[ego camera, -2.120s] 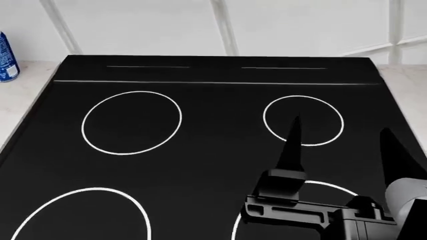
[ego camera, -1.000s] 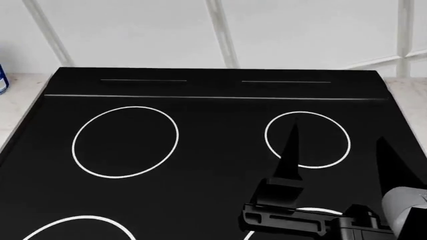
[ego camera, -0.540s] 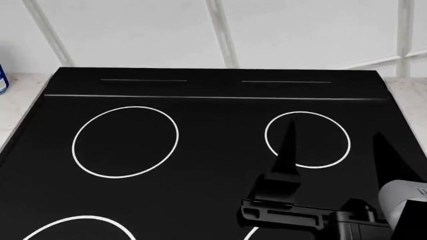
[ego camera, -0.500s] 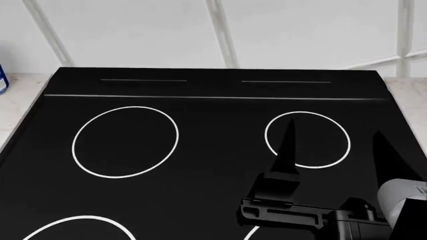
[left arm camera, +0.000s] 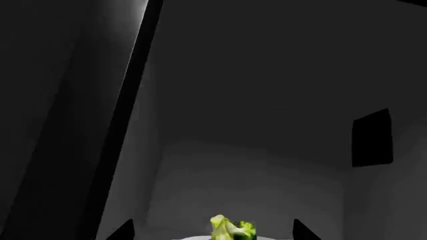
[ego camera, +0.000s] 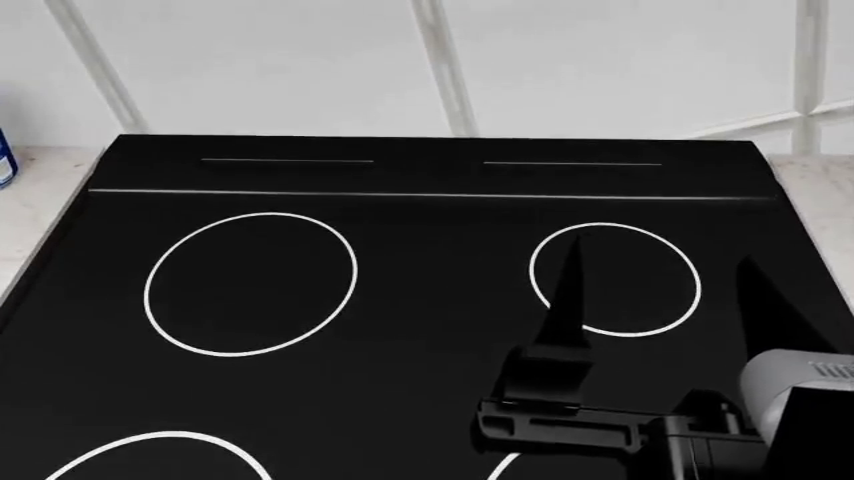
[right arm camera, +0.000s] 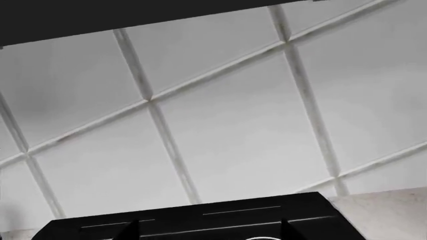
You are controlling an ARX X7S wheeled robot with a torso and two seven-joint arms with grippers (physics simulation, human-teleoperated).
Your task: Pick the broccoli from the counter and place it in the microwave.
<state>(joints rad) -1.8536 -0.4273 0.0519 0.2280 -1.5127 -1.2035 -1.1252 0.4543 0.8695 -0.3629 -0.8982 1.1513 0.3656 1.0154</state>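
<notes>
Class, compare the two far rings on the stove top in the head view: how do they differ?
The left ring is clearly larger than the right ring. The left ring shows whole; the right ring is partly crossed by a finger of the right claw. Both are thin white outlines on the black stove.

The counter (ego camera: 34,215) is off-white stone, showing in the head view as a strip at nine o'clock and another at three o'clock. Set between them, the glossy black stove top (ego camera: 400,330) fills most of the view. It bears white burner rings: a large one at ten o'clock, a smaller one at two o'clock, and part of another at seven o'clock. A blue can (ego camera: 6,165) stands on the counter at the far left edge, mostly cut off. Behind runs a white tiled wall (ego camera: 601,60). In the right wrist view, the counter (right arm camera: 387,215) meets the stove top's (right arm camera: 220,222) corner.
</notes>
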